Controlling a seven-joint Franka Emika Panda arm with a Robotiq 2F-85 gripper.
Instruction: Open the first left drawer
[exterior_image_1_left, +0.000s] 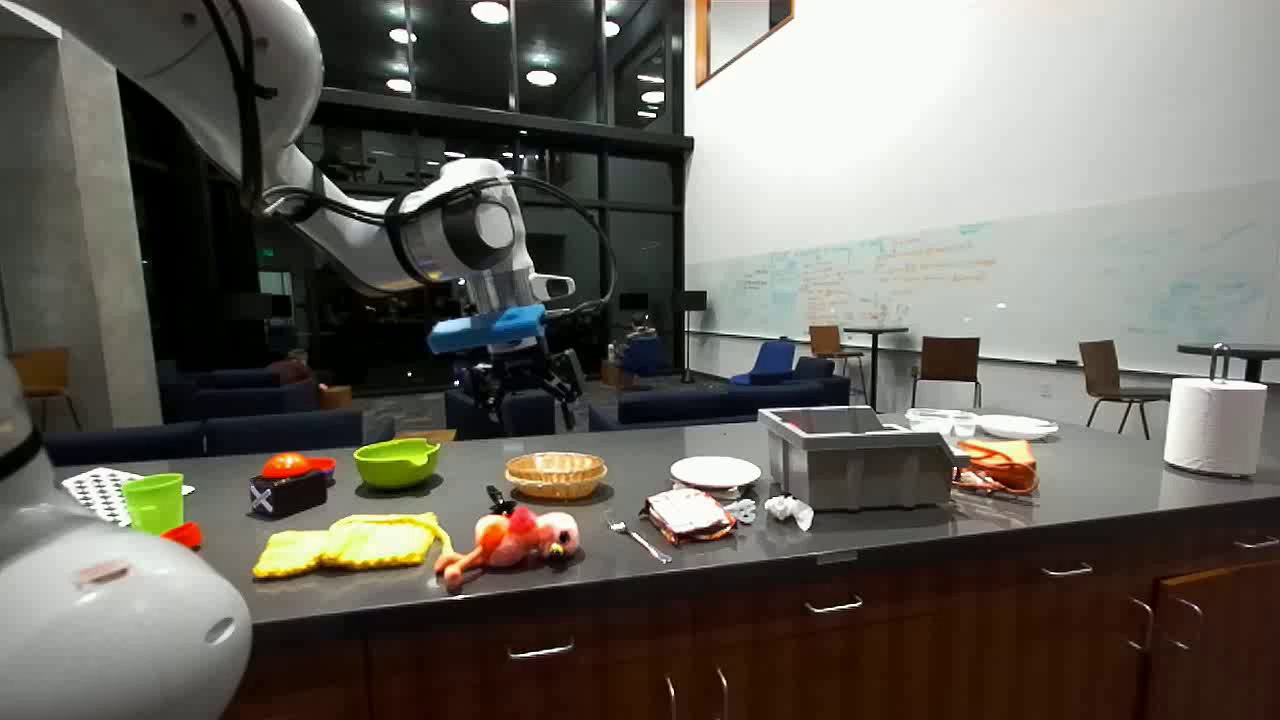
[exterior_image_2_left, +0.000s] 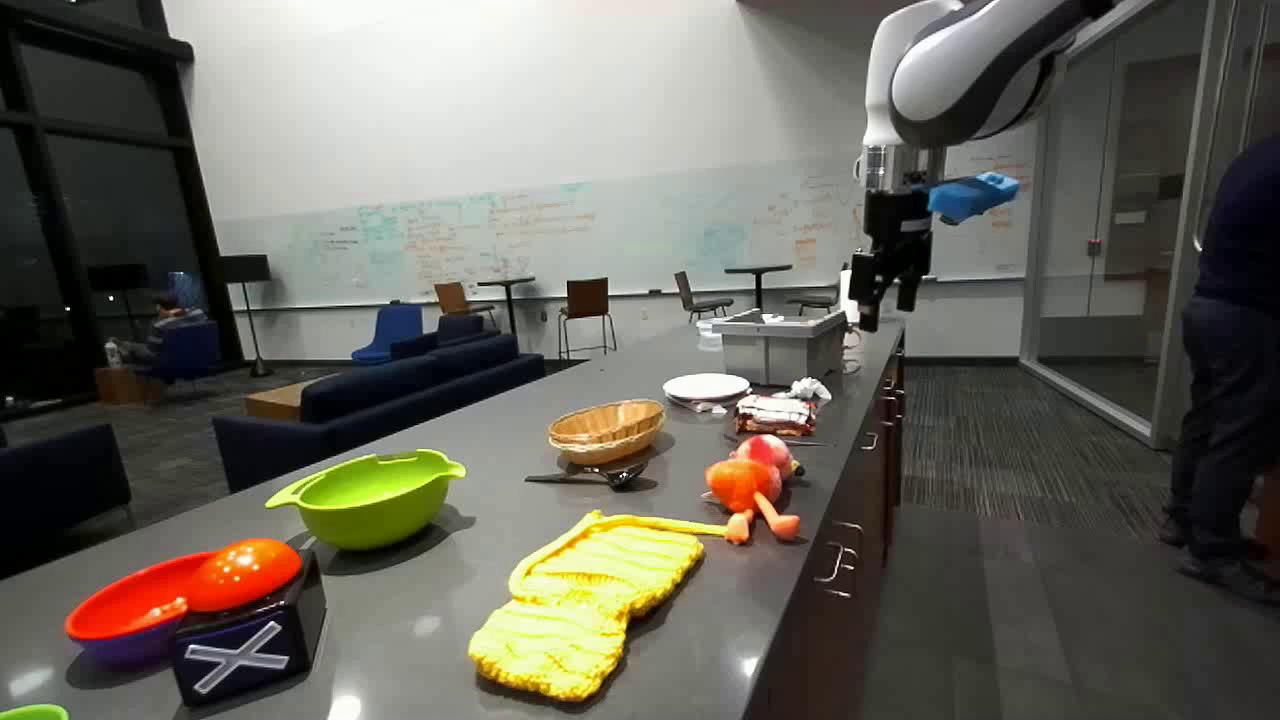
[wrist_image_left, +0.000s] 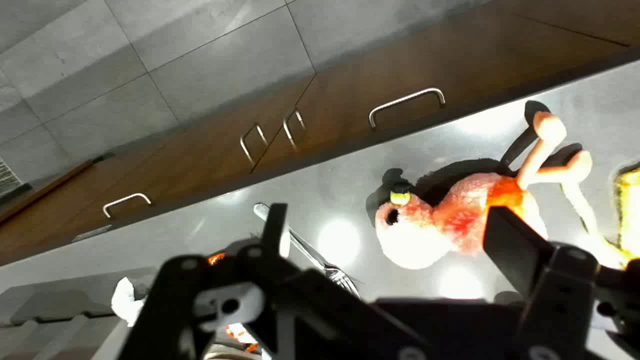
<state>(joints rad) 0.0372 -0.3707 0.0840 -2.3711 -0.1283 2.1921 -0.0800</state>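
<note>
The first left drawer (exterior_image_1_left: 530, 628) is a dark-brown front under the counter's front edge. It looks flush with the cabinet. Its silver bar handle (exterior_image_1_left: 541, 651) also shows in the wrist view (wrist_image_left: 407, 101), beyond the counter edge. In an exterior view the cabinet fronts are seen at a steep angle, and I cannot clearly tell this drawer apart. My gripper (exterior_image_1_left: 530, 395) is open and empty, pointing down, high above the counter and apart from the drawer. It also shows in an exterior view (exterior_image_2_left: 888, 305). In the wrist view its fingers (wrist_image_left: 390, 222) stand wide apart.
On the counter (exterior_image_1_left: 760, 560) near the drawer lie a pink plush bird (exterior_image_1_left: 515, 540), a fork (exterior_image_1_left: 640, 540) and a yellow knit cloth (exterior_image_1_left: 350, 545). A basket (exterior_image_1_left: 556, 475), a green bowl (exterior_image_1_left: 397, 463) and a grey bin (exterior_image_1_left: 860, 470) stand further off. A person (exterior_image_2_left: 1235, 350) stands at the right.
</note>
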